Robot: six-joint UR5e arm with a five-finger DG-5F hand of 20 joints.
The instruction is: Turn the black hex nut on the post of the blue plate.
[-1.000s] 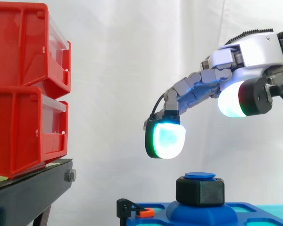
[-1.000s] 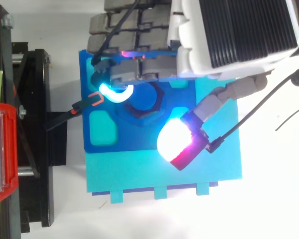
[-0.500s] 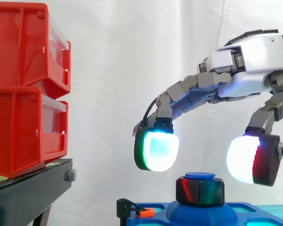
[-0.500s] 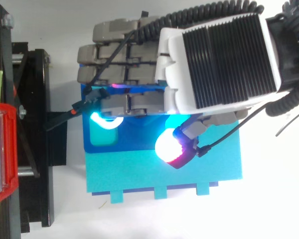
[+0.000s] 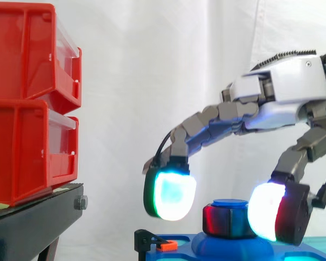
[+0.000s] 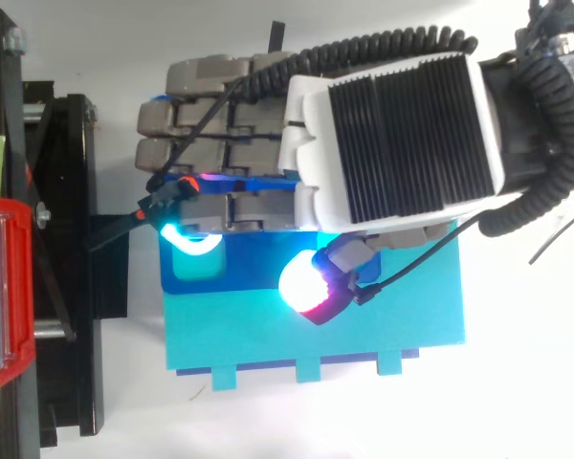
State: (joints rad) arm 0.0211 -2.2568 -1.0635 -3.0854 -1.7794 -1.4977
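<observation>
While either side of the black hex nut (image 5: 228, 223), fingers (image 5: 171, 197) wide and empty.

Bright even light, faint shadows — glowing pads (image 5: 171, 196) reflected on nut (image 5: 226, 222)

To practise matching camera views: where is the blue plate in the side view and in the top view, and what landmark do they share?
Side view: blue plate along the bottom edge, centre to right, below the hand.
Top view: the plate left of centre, largely under the hand, its lower strip bare.
Shared landmark: red bins at the left edge in both.
</observation>
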